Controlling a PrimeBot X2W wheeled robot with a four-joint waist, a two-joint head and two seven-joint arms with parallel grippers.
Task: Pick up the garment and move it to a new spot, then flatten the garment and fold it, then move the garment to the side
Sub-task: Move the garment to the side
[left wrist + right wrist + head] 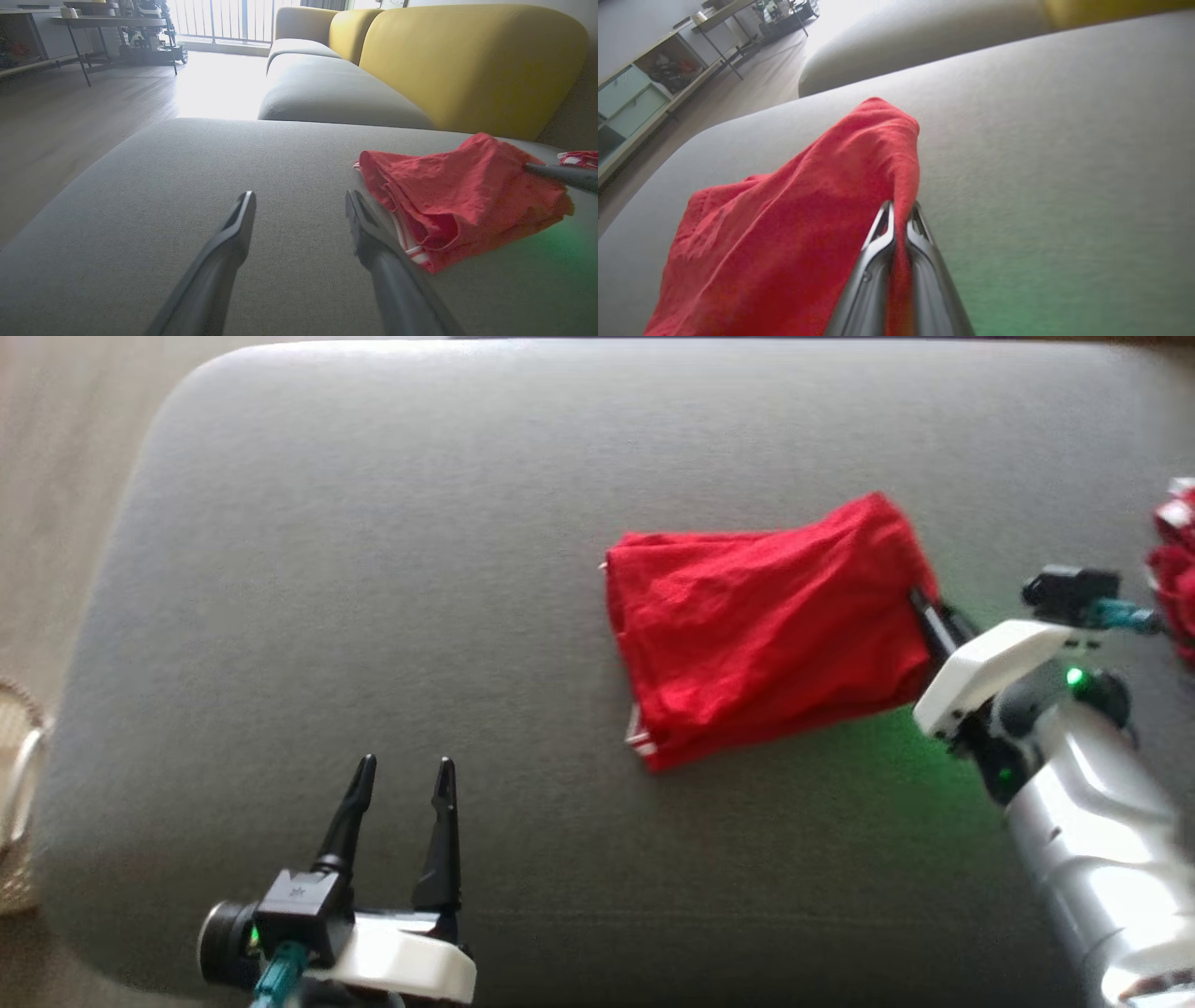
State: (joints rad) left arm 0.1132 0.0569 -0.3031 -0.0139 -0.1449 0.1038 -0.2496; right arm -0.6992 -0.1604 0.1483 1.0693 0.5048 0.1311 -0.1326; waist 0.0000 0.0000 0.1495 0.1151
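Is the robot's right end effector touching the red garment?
Touching. The right wrist view shows the right end effector clamped shut on an edge of the red garment.

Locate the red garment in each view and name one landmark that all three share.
Head view: red garment right of centre on the grey cushion.
Left wrist view: red garment at middle right, just beyond the open left gripper.
Right wrist view: red garment from lower left up to centre.
Shared landmark: the right gripper, shut on the red garment's edge.
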